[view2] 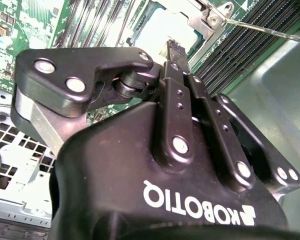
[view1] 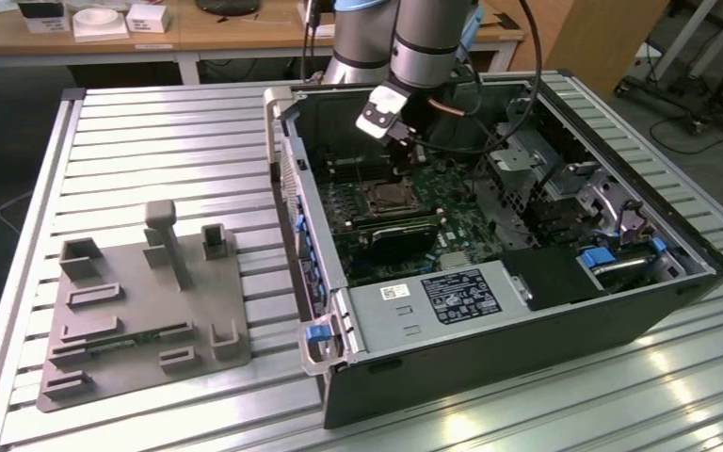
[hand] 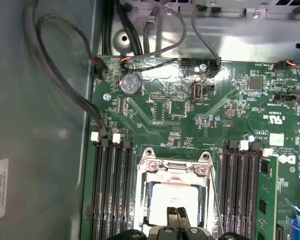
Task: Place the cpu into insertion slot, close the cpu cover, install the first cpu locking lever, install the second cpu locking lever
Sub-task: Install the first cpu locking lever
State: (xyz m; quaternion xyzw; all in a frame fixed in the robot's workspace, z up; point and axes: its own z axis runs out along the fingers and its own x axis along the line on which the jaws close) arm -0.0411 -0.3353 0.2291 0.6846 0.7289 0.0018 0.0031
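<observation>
In the exterior view my gripper (view1: 398, 151) reaches down into the open computer case, just above the insertion slot (view1: 387, 198) on the green board. The cpu (hand: 172, 197) lies in the slot with its pale metal face up. The silvery cpu cover (hand: 155, 172) lies flat around it. In both wrist views the gripper (hand: 177, 216) hovers over the near edge of the cpu (view2: 157, 32), its fingers together with nothing between them. A thin locking lever (view2: 262, 29) sticks out from a corner of the cover (view2: 197, 17).
Long memory slots (hand: 112, 190) flank the socket, with a green memory stick (hand: 267, 200) beside one bank. Black cables (hand: 65, 75) loop along the grey case wall (hand: 35, 150). A labelled grey box (view1: 459, 294) fills the case front. A grey fixture (view1: 136, 301) sits on the slatted table.
</observation>
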